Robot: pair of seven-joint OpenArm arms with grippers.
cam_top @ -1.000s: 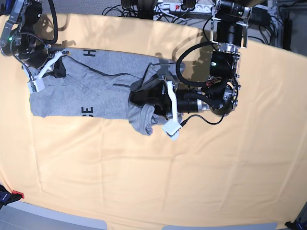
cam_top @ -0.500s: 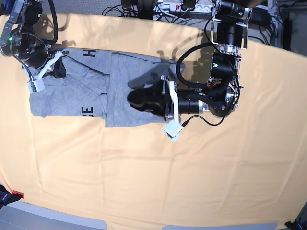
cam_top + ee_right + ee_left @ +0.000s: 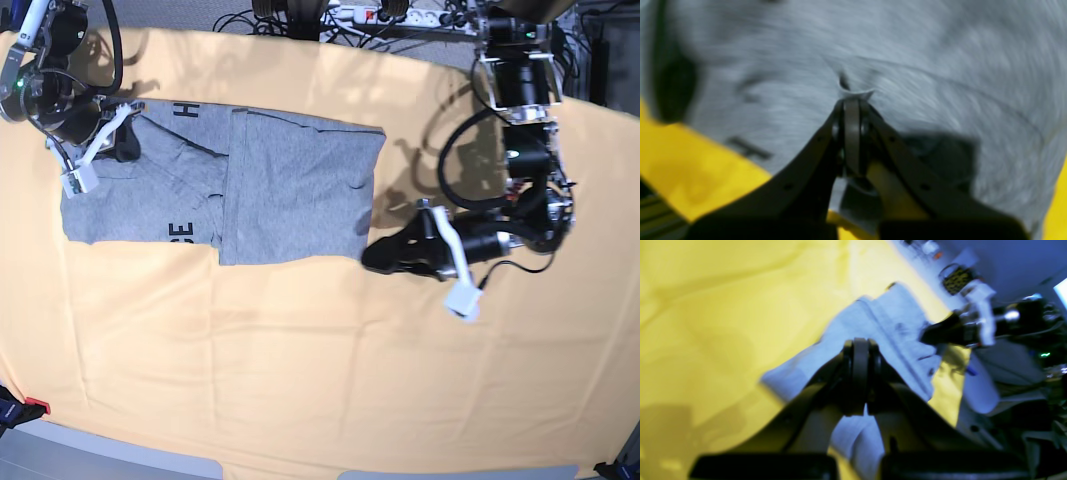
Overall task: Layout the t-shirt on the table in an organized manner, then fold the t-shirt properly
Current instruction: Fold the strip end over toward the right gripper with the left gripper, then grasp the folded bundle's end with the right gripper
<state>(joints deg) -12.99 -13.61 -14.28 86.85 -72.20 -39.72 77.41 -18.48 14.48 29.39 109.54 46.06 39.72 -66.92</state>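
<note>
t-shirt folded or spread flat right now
Partly folded: the t-shirt has its plain grey right part doubled over the lettered side on the table.

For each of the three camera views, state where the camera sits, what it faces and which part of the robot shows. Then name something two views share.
Base: high above, looking down on the table, the t-shirt and both arms.
Left wrist: behind the left gripper, jaws shut, off the shirt, facing shirt and table.
Right wrist: behind the right gripper, jaws pinching grey fabric.
Shared: all three show the grey t-shirt on yellow cloth.
</note>
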